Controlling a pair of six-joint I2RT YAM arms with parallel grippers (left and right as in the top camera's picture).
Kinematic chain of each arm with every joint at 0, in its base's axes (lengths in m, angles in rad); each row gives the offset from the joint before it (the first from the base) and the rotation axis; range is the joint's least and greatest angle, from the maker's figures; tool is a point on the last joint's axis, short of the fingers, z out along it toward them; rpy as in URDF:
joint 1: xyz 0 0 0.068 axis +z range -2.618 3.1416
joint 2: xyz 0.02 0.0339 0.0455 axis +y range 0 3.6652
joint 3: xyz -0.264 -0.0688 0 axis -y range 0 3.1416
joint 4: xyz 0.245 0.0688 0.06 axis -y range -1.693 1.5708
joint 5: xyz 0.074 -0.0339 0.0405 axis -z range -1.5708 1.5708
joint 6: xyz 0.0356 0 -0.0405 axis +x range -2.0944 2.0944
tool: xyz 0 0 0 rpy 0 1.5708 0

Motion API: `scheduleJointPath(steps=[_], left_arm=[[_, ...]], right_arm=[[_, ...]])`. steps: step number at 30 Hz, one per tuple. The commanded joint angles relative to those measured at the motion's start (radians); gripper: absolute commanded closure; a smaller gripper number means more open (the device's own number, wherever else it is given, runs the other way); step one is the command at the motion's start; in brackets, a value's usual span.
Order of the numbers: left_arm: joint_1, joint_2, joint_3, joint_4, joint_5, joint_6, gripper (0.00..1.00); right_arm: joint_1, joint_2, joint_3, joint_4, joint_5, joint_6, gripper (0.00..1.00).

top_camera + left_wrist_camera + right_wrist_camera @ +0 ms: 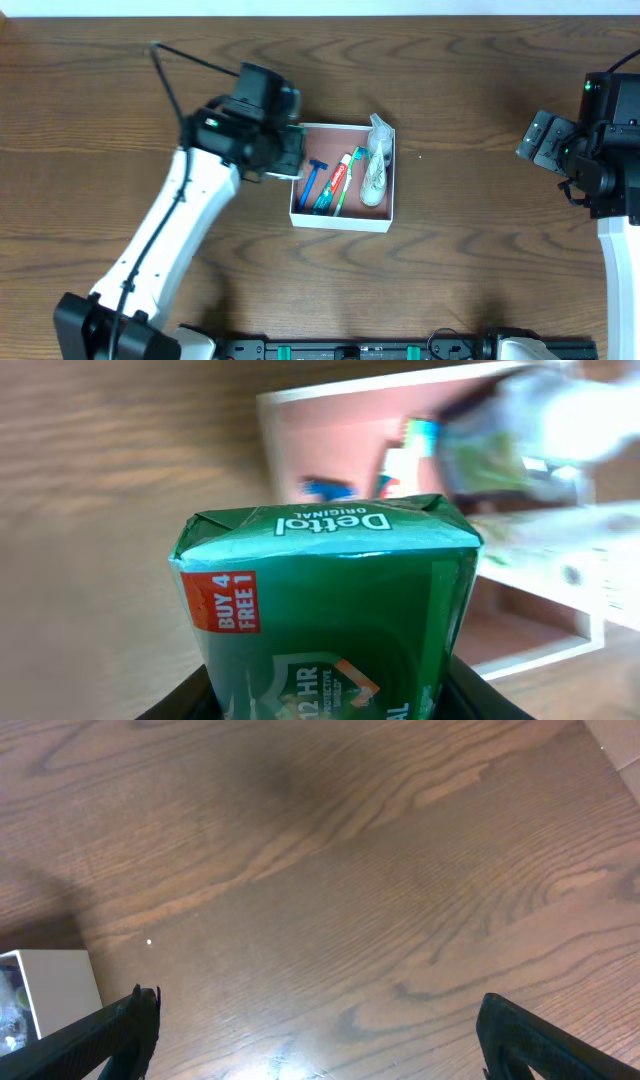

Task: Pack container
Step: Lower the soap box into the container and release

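The container (340,219) is a shallow white-walled box with a pinkish-brown inside at the table's middle. In it lie a blue razor (312,180), a toothpaste tube (335,181), a green toothbrush (349,178) and a clear bottle (377,165). My left gripper (285,152) hovers over the container's left wall, shut on a green Detol soap box (325,610) that fills the left wrist view, with the container (540,650) behind it. My right gripper (315,1020) is open and empty over bare wood, far right of the container (50,990).
The dark wood table (480,120) surrounds the box. The right arm (600,140) stands at the right edge. A black cable (185,65) runs from the left arm toward the back left.
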Motion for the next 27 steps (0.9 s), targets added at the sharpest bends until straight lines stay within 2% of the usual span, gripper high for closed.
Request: scheduleJointPath(steps=[1,6,14,20,23,27], left_arm=[[-0.089,0.035,0.002,0.039,0.006,-0.032,0.56],[-0.167,0.149,-0.004,0.084,-0.077,-0.113,0.56],[-0.169,0.323,-0.004,0.129,-0.104,-0.155,0.56],[-0.169,0.347,-0.004,0.151,-0.107,-0.155,0.54],[-0.168,0.344,0.006,0.149,-0.107,-0.155,0.46],[-0.168,0.322,0.031,0.138,-0.108,-0.155,0.44]], right_arm=[[-0.007,0.001,0.0,-0.001,0.008,-0.008,0.01],[-0.007,0.001,0.0,-0.001,0.008,-0.008,0.01],[-0.007,0.001,0.0,-0.001,0.008,-0.008,0.01],[-0.007,0.001,0.0,-0.001,0.008,-0.008,0.01],[-0.007,0.001,0.0,-0.001,0.008,-0.008,0.01],[-0.007,0.001,0.0,-0.001,0.008,-0.008,0.01]])
